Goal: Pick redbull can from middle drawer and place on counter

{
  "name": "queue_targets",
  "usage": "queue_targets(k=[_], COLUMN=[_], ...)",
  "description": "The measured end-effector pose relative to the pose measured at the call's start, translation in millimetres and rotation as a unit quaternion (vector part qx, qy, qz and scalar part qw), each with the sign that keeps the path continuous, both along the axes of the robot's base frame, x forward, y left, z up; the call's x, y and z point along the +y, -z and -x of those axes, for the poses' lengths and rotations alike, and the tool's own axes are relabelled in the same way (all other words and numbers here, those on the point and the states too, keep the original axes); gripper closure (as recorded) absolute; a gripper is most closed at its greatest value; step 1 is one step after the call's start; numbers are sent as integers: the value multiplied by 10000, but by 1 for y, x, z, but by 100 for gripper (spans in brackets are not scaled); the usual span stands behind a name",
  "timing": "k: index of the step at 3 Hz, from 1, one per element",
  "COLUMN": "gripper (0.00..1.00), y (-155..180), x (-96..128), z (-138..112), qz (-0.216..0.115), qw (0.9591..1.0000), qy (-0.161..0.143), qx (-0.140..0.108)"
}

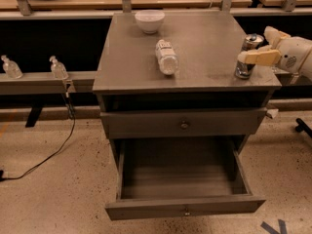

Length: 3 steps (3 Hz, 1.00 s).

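The redbull can stands upright on the counter near its right front corner. My gripper reaches in from the right, with one cream finger across the front of the can and the other behind it. The jaws stand apart on either side of the can, which rests on the slab. The middle drawer is pulled out below, and its flat floor is bare.
A clear plastic bottle lies on its side mid-counter and a white bowl sits at the back. The upper drawer front is closed. Two small bottles stand on a left ledge, and a cable runs across the floor.
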<state>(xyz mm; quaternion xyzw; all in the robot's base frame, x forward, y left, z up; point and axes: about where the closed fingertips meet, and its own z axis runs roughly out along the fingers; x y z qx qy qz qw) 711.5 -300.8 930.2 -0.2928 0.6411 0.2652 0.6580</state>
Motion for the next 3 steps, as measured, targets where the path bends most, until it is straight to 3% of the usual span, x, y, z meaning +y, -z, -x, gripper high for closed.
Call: queue_targets(k=[1, 2, 3], gripper=[0, 0, 0], y=[0, 4, 8], x=[-19, -56, -72], z=[35, 86, 100], qz=[639, 1128, 1136], qw=[9977, 9927, 9922], qy=[-101, 32, 147], qx=[192, 429, 497])
